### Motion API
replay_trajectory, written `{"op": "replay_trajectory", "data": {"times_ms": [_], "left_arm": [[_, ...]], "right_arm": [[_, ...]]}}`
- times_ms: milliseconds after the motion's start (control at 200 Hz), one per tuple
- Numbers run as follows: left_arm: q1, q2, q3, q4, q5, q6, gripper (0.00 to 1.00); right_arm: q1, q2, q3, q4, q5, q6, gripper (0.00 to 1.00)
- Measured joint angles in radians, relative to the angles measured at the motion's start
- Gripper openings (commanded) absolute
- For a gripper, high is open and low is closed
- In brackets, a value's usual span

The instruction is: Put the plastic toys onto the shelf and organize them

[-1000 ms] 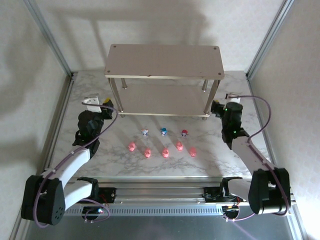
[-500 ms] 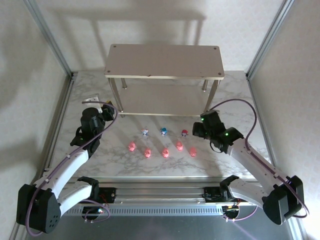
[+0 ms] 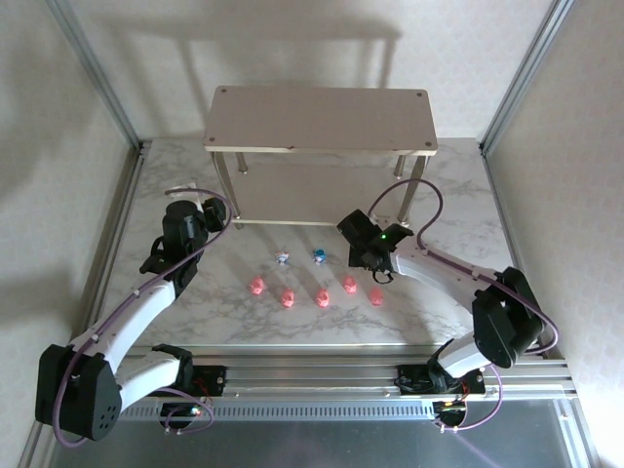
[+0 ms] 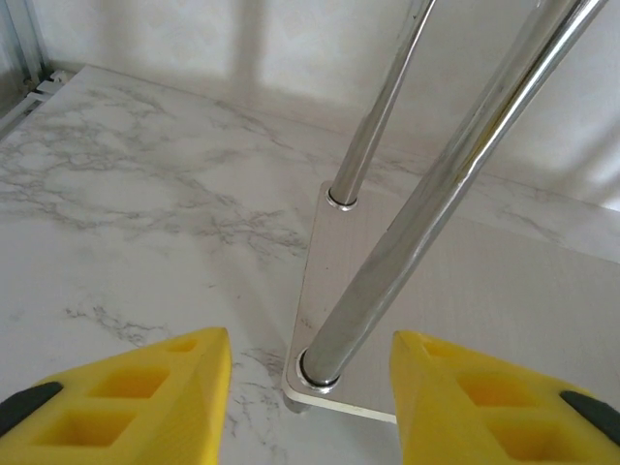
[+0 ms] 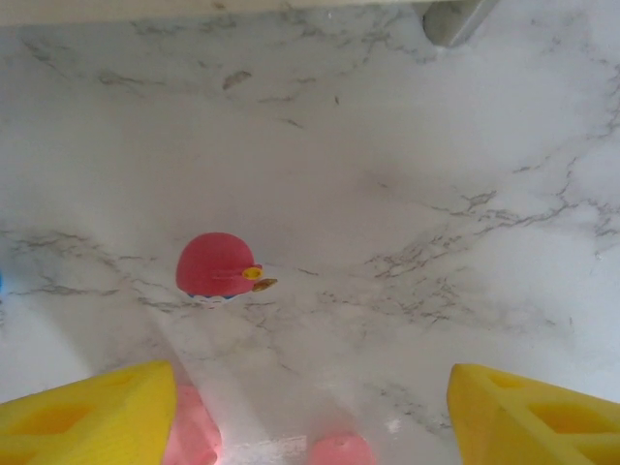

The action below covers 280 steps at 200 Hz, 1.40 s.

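The shelf (image 3: pixel 320 117) stands at the back of the table, both beige boards bare. Five pink toys (image 3: pixel 322 297) lie in a loose row in front of it, with a grey-marked toy (image 3: pixel 282 257) and a blue-marked toy (image 3: pixel 319 255) behind them. My right gripper (image 3: pixel 357 246) hangs open over the red-capped toy (image 5: pixel 215 264), which lies ahead and to the left of the gripper (image 5: pixel 312 387). Two pink toys (image 5: pixel 341 451) sit just below the jaws. My left gripper (image 3: pixel 216 209) is open, its yellow fingers (image 4: pixel 145 387) on either side of the shelf's front-left leg (image 4: pixel 426 203) without touching it.
The marble table (image 3: pixel 448 195) is boxed in by aluminium frame posts (image 3: pixel 97 78) and white walls. The shelf's lower board (image 4: pixel 465 291) lies just above the tabletop. The right arm's cable (image 3: pixel 419 190) loops up near the shelf's front-right leg (image 3: pixel 417 180).
My right arm has swung left from beside the shelf's front-right leg to above the red-capped toy, covering it in the top view. The left gripper has stayed beside the front-left leg.
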Motion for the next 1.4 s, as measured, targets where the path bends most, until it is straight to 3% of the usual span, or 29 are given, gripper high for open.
{"op": "replay_trajectory", "data": {"times_ms": [125,651,1402], "left_arm": [[0.0,0.0,0.001,-0.018,0.0,0.006,0.48],[0.023,0.0,0.008,-0.053,0.004,0.032,0.47],[0.042,0.037,0.011,-0.054,0.02,0.033,0.47]], "right_arm": [[0.0,0.042,0.007,0.001,-0.002,0.013,0.65],[0.0,0.185,0.053,0.079,-0.063,0.016,0.68],[-0.038,0.248,0.053,0.182,-0.09,-0.009,0.59]]}}
